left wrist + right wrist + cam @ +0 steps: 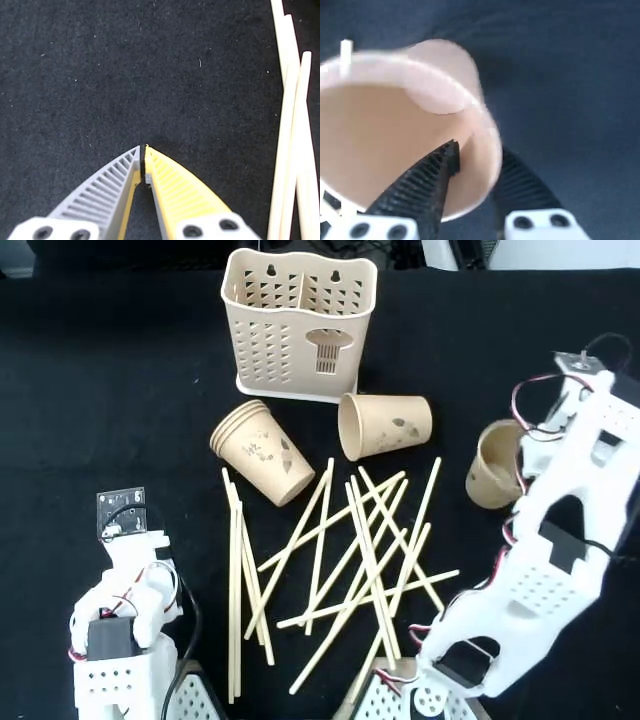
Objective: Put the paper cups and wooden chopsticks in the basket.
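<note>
A black cloth [110, 390] covers the table. It lies bare to the left of the basket and around the left arm at the near left corner. A beige perforated plastic basket [298, 325] with two compartments stands upright near the cloth's far edge. Just in front of it, a nested stack of brown paper cups [255, 452] and a single brown paper cup [385, 425] lie on their sides, near each other but apart. Pale wooden chopsticks [350, 550] sprawl crisscrossed in the centre, between the two arms. The left gripper [144, 150] sits over bare cloth, its grey and yellow fingers pressed together on nothing, with chopsticks just beside it. The right gripper [477, 150], at the right side of the cloth, loosely straddles the wall of a third brown paper cup [492, 465]. One black finger [432, 185] is inside the mouth and the other is outside. This cup is tilted, to the right of the single cup and clear of it.
</note>
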`<state>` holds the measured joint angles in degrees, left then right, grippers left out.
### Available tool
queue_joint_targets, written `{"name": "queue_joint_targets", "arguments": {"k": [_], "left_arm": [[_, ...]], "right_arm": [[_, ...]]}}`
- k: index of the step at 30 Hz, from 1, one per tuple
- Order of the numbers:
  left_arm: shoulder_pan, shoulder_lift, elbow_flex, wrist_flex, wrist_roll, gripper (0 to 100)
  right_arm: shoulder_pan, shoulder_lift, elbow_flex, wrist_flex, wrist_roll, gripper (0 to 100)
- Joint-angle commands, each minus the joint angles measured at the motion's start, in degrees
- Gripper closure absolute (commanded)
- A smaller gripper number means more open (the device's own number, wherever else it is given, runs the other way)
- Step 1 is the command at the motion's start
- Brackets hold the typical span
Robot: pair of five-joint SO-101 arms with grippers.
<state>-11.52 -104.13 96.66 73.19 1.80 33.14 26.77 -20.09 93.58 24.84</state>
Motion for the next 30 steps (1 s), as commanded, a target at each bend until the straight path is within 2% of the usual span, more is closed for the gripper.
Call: {"name": "queue_joint_targets", "arguments": {"k": [1, 10, 17, 20, 24, 27, 30], "left_arm": [[0.1, -0.1, 0.6, -0.1, -0.4, 97], [0.1, -0.1, 0.6, -0.1, -0.4, 97], [0.1, -0.1, 0.6, -0.1, -0.5, 97], [0.1, -0.1, 0.6, -0.1, -0.5, 97], [0.1, -0.1, 0.6, -0.1, -0.5, 97], [0.1, -0.1, 0.6, -0.1, -0.5, 97], [0.1, -0.1, 0.6, -0.1, -0.5, 97]], "right_arm": [[-2.9, -0.5, -3.4, 1.4, -0.4, 89.3], [-2.9, -15.8, -1.7, 2.2, -0.4, 89.0], [-6.9, -31.5, 6.7, 2.0, -0.7, 89.0], [-11.9, -39.3, 11.6, 1.9, -0.7, 89.0], [-23.0, -49.6, 18.6, -0.4, -0.8, 89.0], [-32.0, -53.2, 27.6, -7.6, -0.8, 87.7], [-37.0, -52.4, 37.4, -16.8, -0.8, 81.2]]}}
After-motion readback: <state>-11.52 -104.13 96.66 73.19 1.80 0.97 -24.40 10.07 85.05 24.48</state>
